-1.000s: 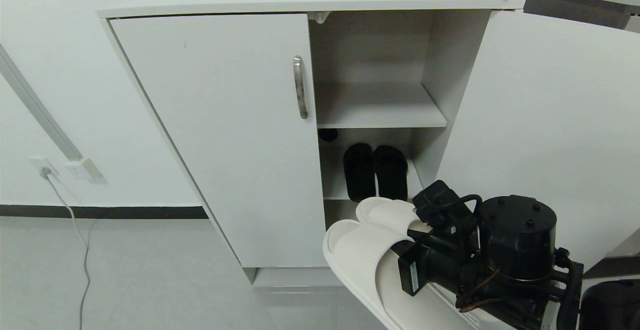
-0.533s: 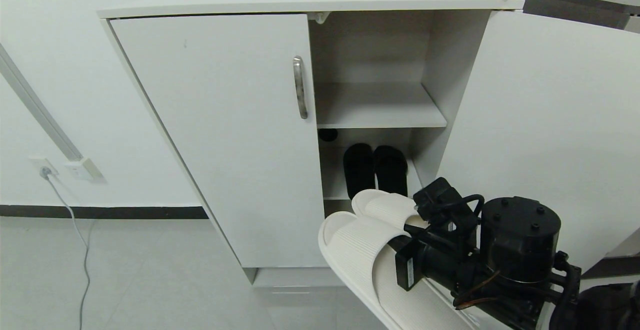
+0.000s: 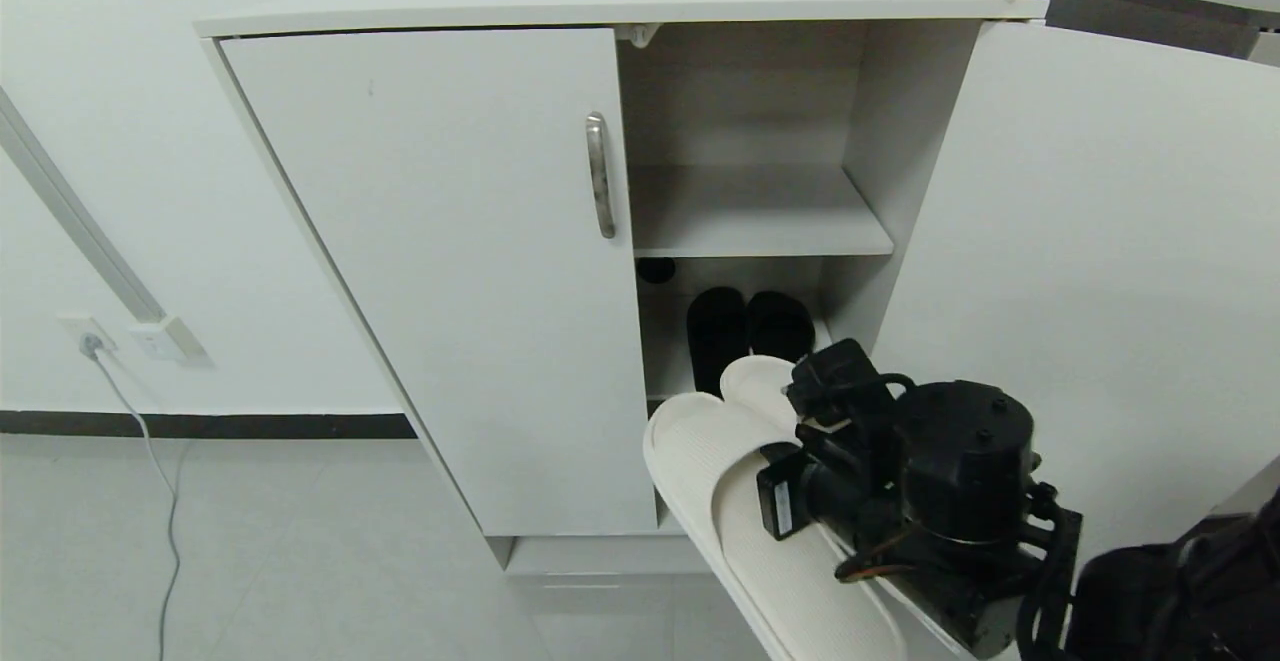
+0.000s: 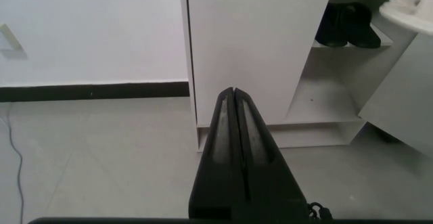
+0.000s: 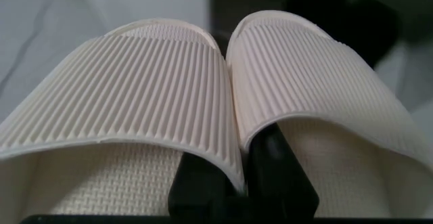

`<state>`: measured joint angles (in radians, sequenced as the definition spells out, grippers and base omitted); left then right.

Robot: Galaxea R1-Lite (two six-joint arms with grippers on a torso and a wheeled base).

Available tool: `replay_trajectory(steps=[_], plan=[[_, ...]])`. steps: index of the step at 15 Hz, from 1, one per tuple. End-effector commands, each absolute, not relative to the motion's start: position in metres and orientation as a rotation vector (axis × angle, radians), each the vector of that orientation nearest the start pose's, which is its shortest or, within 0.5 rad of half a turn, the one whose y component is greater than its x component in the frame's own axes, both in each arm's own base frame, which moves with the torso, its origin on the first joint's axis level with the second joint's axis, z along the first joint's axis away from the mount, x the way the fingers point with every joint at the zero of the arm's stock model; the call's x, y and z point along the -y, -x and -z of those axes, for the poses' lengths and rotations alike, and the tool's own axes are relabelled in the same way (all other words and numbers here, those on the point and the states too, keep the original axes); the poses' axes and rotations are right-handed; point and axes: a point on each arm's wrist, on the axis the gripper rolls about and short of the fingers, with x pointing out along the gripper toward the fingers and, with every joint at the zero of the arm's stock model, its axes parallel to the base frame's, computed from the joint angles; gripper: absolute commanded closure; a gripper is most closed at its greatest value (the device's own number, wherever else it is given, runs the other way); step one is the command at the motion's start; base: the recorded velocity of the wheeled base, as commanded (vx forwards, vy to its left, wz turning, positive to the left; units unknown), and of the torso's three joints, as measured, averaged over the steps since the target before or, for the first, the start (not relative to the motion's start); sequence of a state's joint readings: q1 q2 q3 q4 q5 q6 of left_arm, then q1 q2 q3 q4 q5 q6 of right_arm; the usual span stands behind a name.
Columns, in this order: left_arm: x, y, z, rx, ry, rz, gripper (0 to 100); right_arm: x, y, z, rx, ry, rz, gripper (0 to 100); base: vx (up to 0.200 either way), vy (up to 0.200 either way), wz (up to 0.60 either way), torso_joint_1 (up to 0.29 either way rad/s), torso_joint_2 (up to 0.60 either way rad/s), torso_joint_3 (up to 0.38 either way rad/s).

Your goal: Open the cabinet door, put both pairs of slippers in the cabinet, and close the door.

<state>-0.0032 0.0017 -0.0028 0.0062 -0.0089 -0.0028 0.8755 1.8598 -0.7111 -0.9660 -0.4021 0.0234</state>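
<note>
Now the right gripper (image 5: pixel 247 173) squeezes the white slippers (image 3: pixel 720 471) together in front of the open cabinet (image 3: pixel 620 1), near the black slippers (image 3: pixel 750 336) inside. The left gripper (image 4: pixel 233 99) is pressed closed.

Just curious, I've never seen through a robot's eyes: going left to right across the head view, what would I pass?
Wall socket → closed cabinet door → door handle → black slippers → open cabinet door.
</note>
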Motion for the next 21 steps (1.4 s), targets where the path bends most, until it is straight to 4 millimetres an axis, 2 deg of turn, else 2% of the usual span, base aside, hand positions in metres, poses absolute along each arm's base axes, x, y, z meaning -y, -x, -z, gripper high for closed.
replay_trajectory(steps=[1,4,6,7,9,15,21], plan=[[0.0,0.023,-0.076,-0.005,0.003,0.012,100,-0.275,-0.228,-0.158,-0.218,0.073,-0.275,100,0.0,0.0,0.0,0.0,0.0,0.0],[0.0,0.023,-0.076,-0.005,0.003,0.012,100,-0.291,-0.234,-0.189,-0.15,0.069,-0.085,100,0.0,0.0,0.0,0.0,0.0,0.0],[0.0,0.023,-0.076,-0.005,0.003,0.012,100,-0.294,-0.235,-0.209,-0.1,0.05,-0.067,100,0.0,0.0,0.0,0.0,0.0,0.0],[0.0,0.023,-0.076,-0.005,0.003,0.012,100,-0.295,-0.235,-0.226,-0.064,0.037,-0.064,100,0.0,0.0,0.0,0.0,0.0,0.0],[0.0,0.023,-0.076,-0.005,0.003,0.012,100,-0.294,-0.235,-0.239,-0.036,0.046,-0.064,100,0.0,0.0,0.0,0.0,0.0,0.0],[0.0,0.023,-0.076,-0.005,0.0,0.014,100,-0.291,-0.24,-0.249,-0.016,0.043,-0.049,100,0.0,0.0,0.0,0.0,0.0,0.0],[0.0,0.023,-0.076,-0.006,-0.002,0.015,100,-0.289,-0.244,-0.247,-0.019,0.047,-0.037,100,0.2,0.0,0.0,0.002,0.0,0.003]])
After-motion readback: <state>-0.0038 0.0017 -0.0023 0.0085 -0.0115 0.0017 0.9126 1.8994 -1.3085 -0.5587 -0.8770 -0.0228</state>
